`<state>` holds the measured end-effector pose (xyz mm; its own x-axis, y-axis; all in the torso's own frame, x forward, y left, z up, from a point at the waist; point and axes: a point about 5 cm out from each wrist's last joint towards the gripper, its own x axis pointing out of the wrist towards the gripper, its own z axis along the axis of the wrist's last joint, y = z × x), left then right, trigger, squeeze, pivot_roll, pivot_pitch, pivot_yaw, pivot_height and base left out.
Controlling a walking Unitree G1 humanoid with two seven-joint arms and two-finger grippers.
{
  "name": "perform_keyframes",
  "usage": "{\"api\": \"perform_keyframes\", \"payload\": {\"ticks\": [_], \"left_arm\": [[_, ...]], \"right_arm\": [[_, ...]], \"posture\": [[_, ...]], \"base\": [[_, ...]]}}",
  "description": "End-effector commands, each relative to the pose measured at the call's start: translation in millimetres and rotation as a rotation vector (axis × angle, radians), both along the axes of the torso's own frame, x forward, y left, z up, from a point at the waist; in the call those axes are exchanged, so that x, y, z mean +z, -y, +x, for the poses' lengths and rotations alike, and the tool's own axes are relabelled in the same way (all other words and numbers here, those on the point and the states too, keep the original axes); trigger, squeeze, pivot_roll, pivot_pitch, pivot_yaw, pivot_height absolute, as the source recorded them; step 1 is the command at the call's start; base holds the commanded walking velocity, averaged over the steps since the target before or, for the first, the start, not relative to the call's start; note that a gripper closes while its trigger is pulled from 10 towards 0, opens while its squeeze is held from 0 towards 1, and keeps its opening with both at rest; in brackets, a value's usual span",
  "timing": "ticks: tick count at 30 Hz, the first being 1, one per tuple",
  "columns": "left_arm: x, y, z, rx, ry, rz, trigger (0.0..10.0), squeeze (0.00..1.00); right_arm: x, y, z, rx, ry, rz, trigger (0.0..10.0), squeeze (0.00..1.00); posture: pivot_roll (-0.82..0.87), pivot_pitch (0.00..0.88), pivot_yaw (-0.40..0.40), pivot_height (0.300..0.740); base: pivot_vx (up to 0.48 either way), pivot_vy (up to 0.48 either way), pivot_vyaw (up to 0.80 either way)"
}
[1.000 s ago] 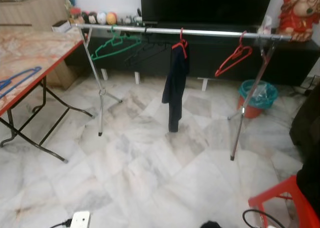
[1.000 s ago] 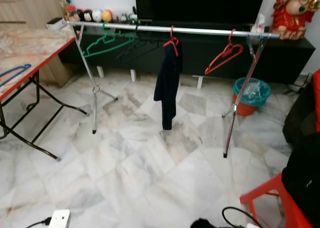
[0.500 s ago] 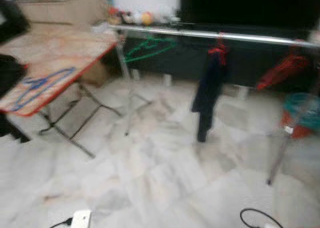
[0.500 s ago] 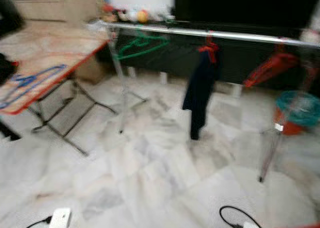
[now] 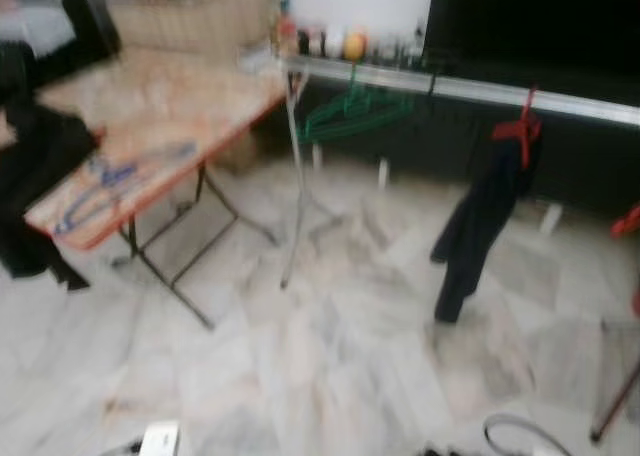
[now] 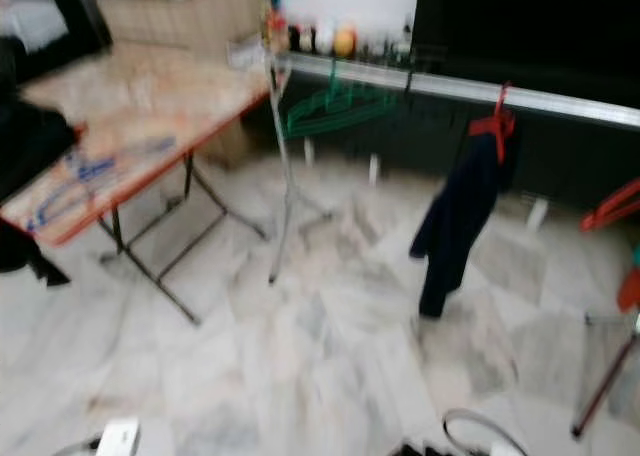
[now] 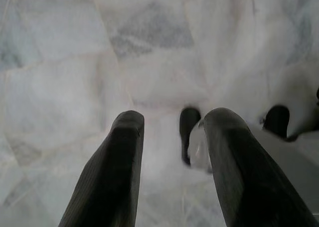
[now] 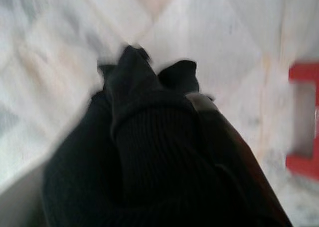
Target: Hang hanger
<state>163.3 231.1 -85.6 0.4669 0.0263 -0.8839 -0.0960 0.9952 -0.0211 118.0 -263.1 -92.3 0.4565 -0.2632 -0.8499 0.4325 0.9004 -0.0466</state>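
Head views are blurred. I see a folding counter with a marbled top and red edge (image 5: 170, 126) on my left, and on it a blue wire hanger (image 5: 100, 181) lying flat near the front end. A dark bundle of cloth (image 5: 40, 176) sits at that counter's near corner; I can't tell what it is.

A long silver clothes rail on thin metal legs (image 5: 470, 88) runs across the room beyond the counter. On it hang a green plastic hanger (image 5: 350, 116), tilted, near the rail's left end, and further right a red hanger carrying a dark navy garment (image 5: 480, 226) that drops close to the floor. The right eye view adds a bare red hanger (image 6: 612, 206) at the far right edge. Behind the rail stands a low black cabinet (image 6: 560, 146).

The floor is pale marble tile (image 5: 330, 366); a white plug block (image 5: 158, 440) lies at the bottom edge.

Left wrist view: the left hand (image 7: 172, 125) hangs over the tile, its two black fingers (image 7: 124, 137) parted, nothing between them.

Right wrist view: the right hand (image 8: 149, 117) is clenched, with black fabric bunched over the fingers. Whether it grips that fabric, I can't tell. A red frame corner (image 8: 304, 117) shows beside it.
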Motion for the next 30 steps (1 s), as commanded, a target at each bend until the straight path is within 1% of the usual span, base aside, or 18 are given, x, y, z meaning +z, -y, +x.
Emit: {"api": "perform_keyframes", "payload": {"ticks": [1,3,9,14,27,30], "left_arm": [[0.0,-10.1,-6.0,0.014,-0.017,0.023,10.0,0.0],[-0.3,-9.4,-6.2,0.014,-0.018,0.021,10.0,0.0],[-0.7,-8.0,-6.4,0.011,-0.02,0.016,10.0,0.0],[-0.8,-7.2,-6.1,0.008,-0.021,0.012,10.0,0.0],[-1.1,-6.2,-6.3,0.002,-0.022,0.006,10.0,0.0],[-1.1,-6.1,-6.4,0.0,-0.022,0.005,10.0,0.0]], "right_arm": [[-1.0,-8.3,4.5,0.005,0.017,0.019,10.0,0.0],[-0.9,-7.1,3.9,0.011,0.01,0.008,10.0,0.0],[-0.5,-0.9,-0.5,-0.019,-0.004,-0.016,10.0,0.0],[-0.8,-0.3,-2.1,-0.02,-0.011,-0.019,10.0,0.0],[-0.1,0.0,0.2,-0.003,-0.014,-0.027,10.0,0.0],[-0.3,0.6,-1.0,-0.016,-0.016,-0.024,10.0,0.0]], "posture": [[-0.07,0.0,0.033,0.74],[-0.07,0.0,0.032,0.74],[-0.07,0.0,0.03,0.74],[-0.07,0.0,0.029,0.74],[-0.06,0.0,0.028,0.74],[-0.06,0.0,0.027,0.74]], "base": [[0.289,0.0,0.0],[0.289,0.0,0.0],[0.284,0.0,0.0],[0.28,0.0,0.0],[0.275,0.0,0.0],[0.269,0.0,0.0]]}}
